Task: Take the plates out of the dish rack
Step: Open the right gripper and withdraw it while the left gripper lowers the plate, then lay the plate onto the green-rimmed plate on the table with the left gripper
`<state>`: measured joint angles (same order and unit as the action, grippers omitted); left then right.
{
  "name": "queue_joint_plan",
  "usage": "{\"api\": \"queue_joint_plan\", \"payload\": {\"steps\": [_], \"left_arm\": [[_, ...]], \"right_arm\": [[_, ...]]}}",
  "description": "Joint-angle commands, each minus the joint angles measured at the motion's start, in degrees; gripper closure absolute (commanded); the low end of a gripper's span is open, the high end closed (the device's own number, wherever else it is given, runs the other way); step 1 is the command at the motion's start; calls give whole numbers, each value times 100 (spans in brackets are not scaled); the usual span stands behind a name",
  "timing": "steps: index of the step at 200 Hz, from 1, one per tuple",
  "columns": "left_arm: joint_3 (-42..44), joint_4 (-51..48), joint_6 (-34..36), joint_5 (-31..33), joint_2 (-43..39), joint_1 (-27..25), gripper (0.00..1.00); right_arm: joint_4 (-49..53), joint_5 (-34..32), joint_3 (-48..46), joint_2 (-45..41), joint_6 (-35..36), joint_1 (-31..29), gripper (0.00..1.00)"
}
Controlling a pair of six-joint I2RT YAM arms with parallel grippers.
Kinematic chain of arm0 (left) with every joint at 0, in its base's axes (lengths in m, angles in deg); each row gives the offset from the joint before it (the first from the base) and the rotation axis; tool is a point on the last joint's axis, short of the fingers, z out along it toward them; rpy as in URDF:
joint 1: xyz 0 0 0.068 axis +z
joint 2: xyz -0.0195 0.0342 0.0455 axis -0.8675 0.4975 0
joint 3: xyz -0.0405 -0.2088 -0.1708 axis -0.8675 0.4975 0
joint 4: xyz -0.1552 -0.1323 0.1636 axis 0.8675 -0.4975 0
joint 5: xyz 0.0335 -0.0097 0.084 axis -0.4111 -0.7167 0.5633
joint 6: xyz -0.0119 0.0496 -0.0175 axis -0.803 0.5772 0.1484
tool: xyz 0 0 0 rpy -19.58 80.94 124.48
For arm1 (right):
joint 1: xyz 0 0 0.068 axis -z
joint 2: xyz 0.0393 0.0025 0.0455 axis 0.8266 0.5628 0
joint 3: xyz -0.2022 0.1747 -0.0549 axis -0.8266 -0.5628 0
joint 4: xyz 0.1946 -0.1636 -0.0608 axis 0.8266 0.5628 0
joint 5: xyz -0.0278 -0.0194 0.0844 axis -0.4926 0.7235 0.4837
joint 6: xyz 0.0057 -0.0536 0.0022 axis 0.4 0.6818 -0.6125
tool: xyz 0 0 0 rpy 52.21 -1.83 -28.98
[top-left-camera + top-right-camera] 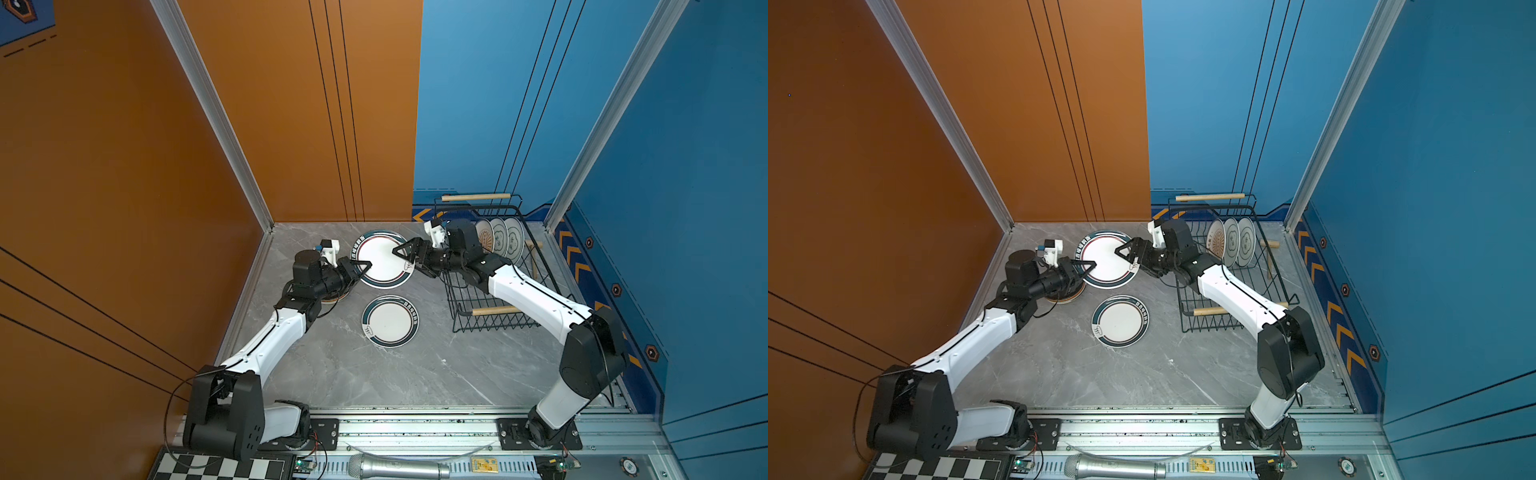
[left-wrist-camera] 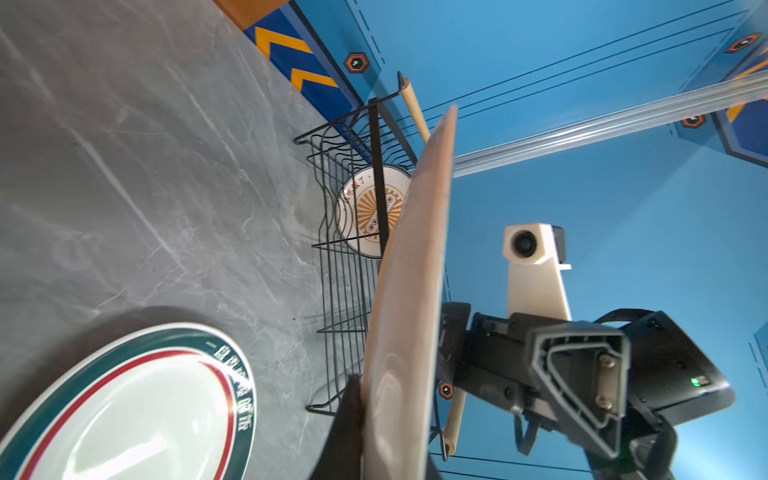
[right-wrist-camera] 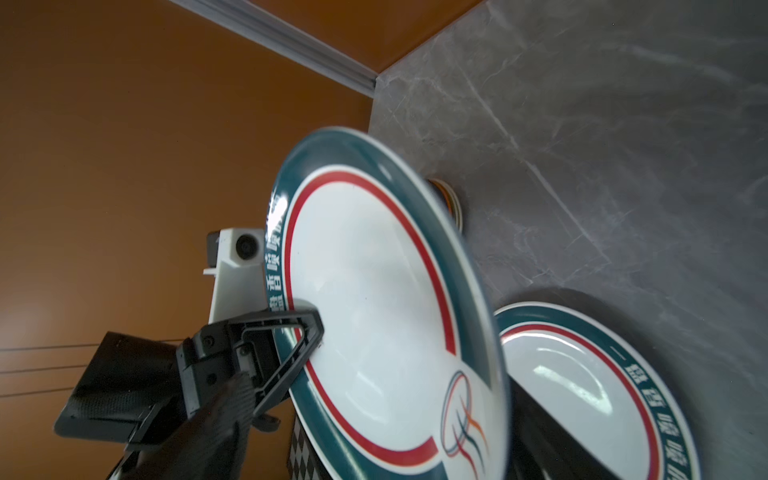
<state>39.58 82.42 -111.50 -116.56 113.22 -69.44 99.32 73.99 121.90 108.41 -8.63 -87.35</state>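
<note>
The left pincer (image 1: 368,266) alone grips the raised plate (image 1: 382,259) at its 9 o'clock rim — the right pincer (image 1: 402,258) gapes open — so it could sag and slip.

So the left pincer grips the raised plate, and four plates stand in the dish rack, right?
No: three plates stand in the dish rack, not four; a top view shows it. The left pincer does grip the raised plate.
</note>
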Motion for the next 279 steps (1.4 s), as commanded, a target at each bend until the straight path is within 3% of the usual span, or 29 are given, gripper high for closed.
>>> {"api": "queue_joint_plan", "payload": {"steps": [1,16,35,52,76,173,236,279], "left_arm": [[-246,-1585,669,244,-312,24,100],[-159,-1987,821,377,-453,-8,100],[-12,-2470,999,618,-606,-99,100],[120,-2753,1126,854,-696,-228,100],[220,-2935,1229,1104,-716,-417,100],[73,-3354,1481,1747,-111,-1079,100],[-17,-3355,1534,1828,286,-1171,99],[-14,-3375,1528,1819,391,-1181,92]], "right_arm": [[2120,-1469,676,-113,1541,7,5],[2836,-2536,871,-209,2001,-22,1],[3231,-3361,856,-419,2238,36,0],[3424,-3906,771,-624,2282,129,0],[3567,-4155,655,-870,2362,340,0],[3700,-3943,127,-1400,2599,926,0],[3699,-3847,88,-1390,2616,967,0],[3685,-3869,52,-1415,2608,971,0]]}}
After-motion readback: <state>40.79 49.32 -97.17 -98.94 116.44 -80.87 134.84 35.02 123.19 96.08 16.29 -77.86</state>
